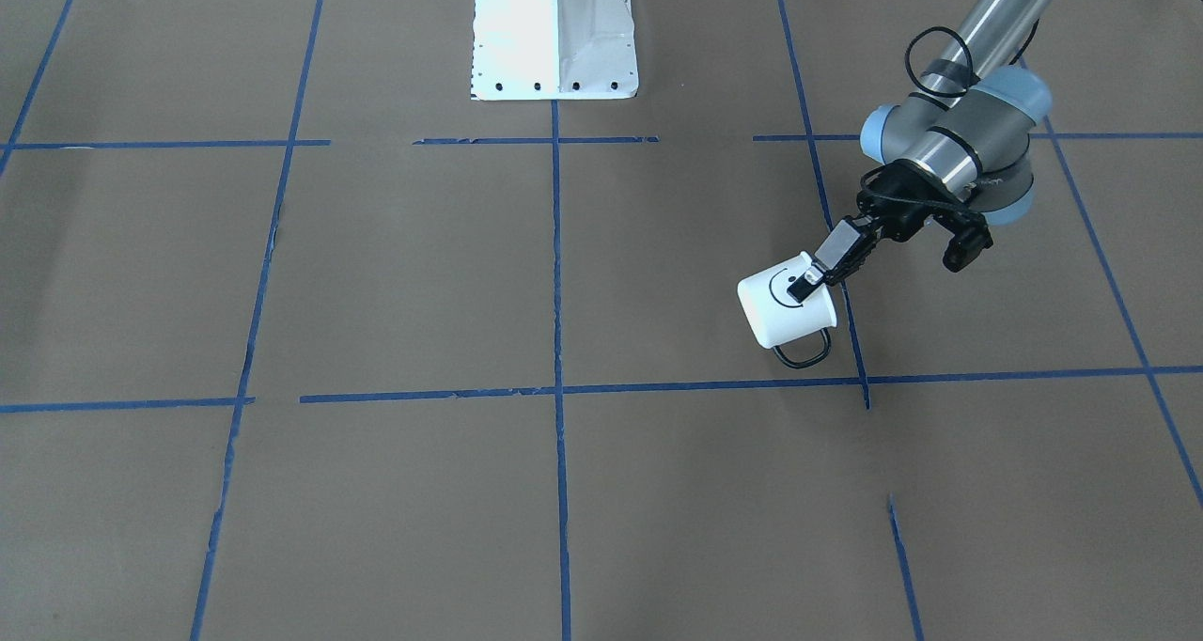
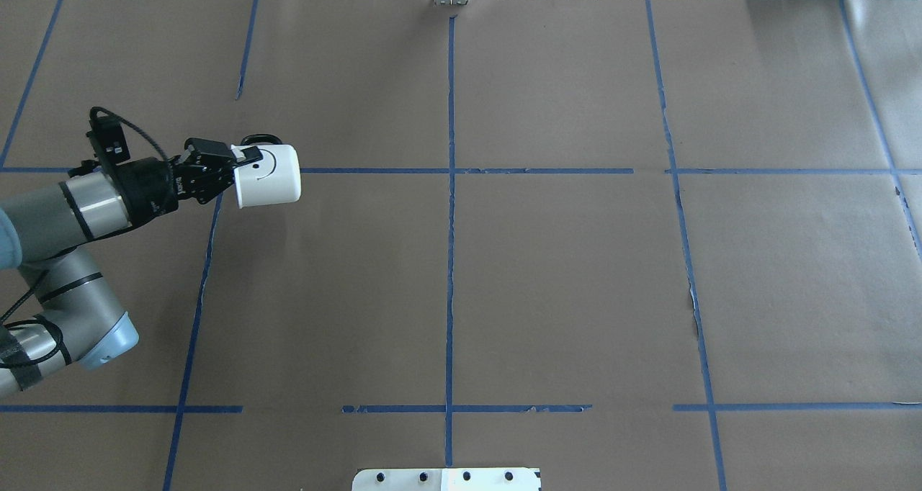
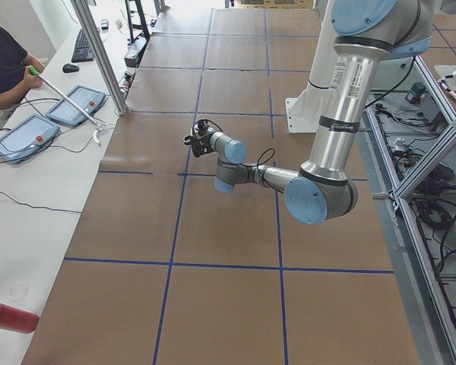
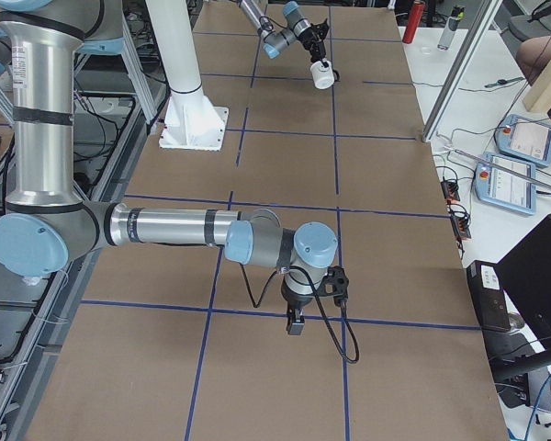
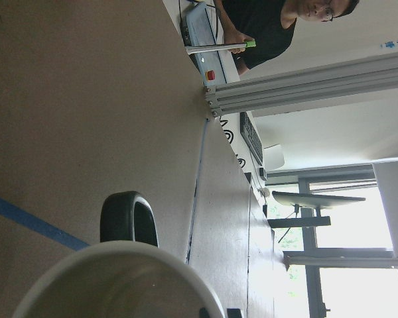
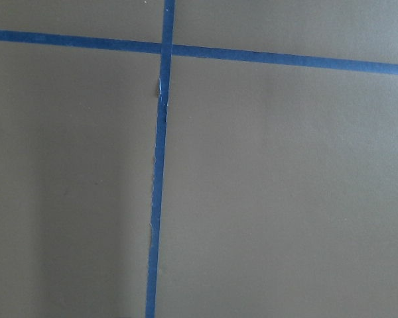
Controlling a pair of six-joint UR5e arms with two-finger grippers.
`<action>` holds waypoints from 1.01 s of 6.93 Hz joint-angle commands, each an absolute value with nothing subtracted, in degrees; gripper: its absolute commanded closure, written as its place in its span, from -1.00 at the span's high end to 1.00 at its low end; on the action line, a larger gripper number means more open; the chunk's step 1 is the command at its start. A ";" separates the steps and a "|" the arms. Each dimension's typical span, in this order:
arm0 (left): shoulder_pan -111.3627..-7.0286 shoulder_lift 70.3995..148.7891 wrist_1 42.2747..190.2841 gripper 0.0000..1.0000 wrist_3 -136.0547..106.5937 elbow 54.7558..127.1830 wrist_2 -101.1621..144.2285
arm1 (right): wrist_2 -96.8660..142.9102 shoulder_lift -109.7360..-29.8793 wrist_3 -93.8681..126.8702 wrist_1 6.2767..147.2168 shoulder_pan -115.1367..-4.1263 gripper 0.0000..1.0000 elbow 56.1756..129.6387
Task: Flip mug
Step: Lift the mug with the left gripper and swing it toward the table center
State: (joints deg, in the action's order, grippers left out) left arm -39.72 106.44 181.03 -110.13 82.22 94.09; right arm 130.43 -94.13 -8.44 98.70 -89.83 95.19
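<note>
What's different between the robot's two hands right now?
The left hand grips the small white smiley-face mug by its rim; the right hand shows nothing in it. The left hand reaches out sideways; the right hand points down at the brown paper-covered table. Both are black.

A robotics lab: the table (image 2: 562, 275) is covered in brown paper marked into squares with blue tape (image 2: 450, 260) and framed by aluminium posts (image 3: 99, 57). Teach pendants (image 3: 19, 138), a keyboard (image 3: 83, 46) and cables (image 3: 30, 152) lie on a white side bench (image 3: 30, 220) with an operator (image 3: 4, 65) at it
</note>
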 commanded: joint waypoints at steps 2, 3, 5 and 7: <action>-37.54 122.92 136.86 -1.00 -110.04 88.94 93.78 | 130.43 -94.13 -8.44 98.70 -89.82 1.00 95.19; -35.44 128.35 122.31 -1.00 -108.82 88.86 93.43 | 130.43 -94.13 -8.44 98.70 -89.82 1.00 95.19; -30.10 138.20 102.31 -1.00 -104.24 85.90 92.46 | 130.43 -94.13 -8.44 98.70 -89.82 1.00 95.19; -28.74 148.50 92.75 -1.00 -99.61 74.58 92.28 | 130.43 -94.13 -8.44 98.70 -89.82 1.00 95.19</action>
State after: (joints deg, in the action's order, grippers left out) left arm -29.66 142.95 98.39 -102.44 80.71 92.36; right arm 130.43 -94.13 -8.44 98.70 -89.82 95.19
